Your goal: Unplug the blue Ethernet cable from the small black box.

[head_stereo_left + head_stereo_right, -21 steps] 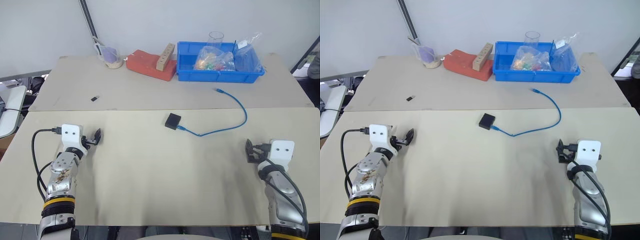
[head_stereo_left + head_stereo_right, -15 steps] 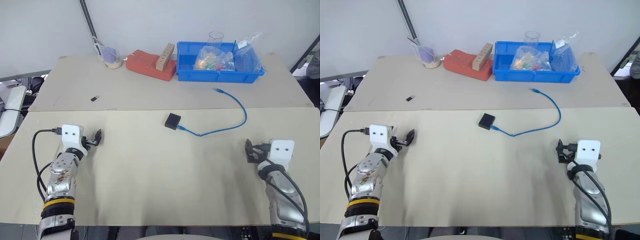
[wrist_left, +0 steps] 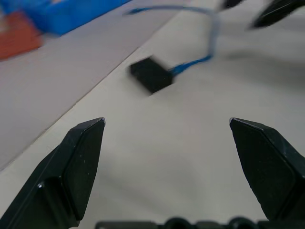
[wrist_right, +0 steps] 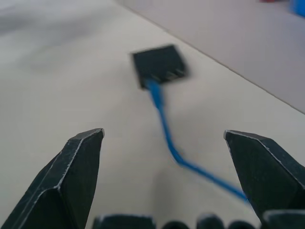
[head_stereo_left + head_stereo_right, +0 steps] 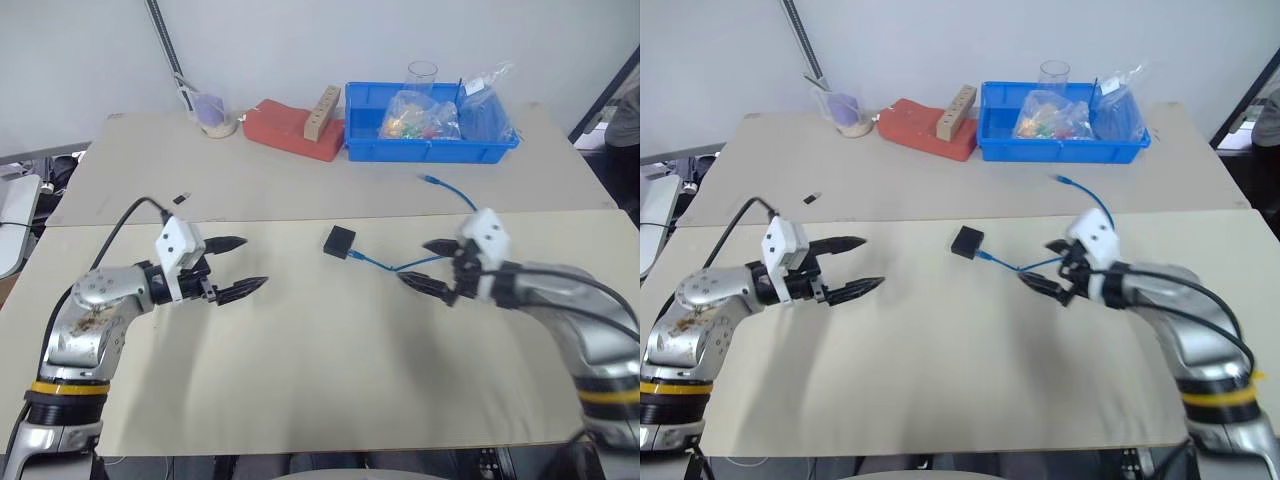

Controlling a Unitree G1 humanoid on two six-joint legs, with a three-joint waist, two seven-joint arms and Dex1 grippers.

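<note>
The thin bright-blue Ethernet cable (image 5: pixel 470 205) lies on the beige worktop (image 5: pixel 330 380), one end plugged into the side of the small matte-black flat box (image 5: pixel 339 241) near the middle, the rest curving away toward the far side, where its free plug rests. We judge the cord light and limp — pulling on its slack would only drag the box, which looks light enough to slide. So we would hold the box by its flat edges with one tool and pinch the cable right at the plug, where it is stiffest; the latch tab is too small for us to make out.

Our left tool (image 5: pixel 243 265) hovers above the worktop on the left of the box, well apart from it, fingers spread wide and empty. Our right tool (image 5: pixel 423 265) hangs just over the cable's middle stretch, equally spread, gripping nothing.

Behind, a blue plastic bin (image 5: pixel 430 150) stands beside an orange-red block (image 5: pixel 288 135).
</note>
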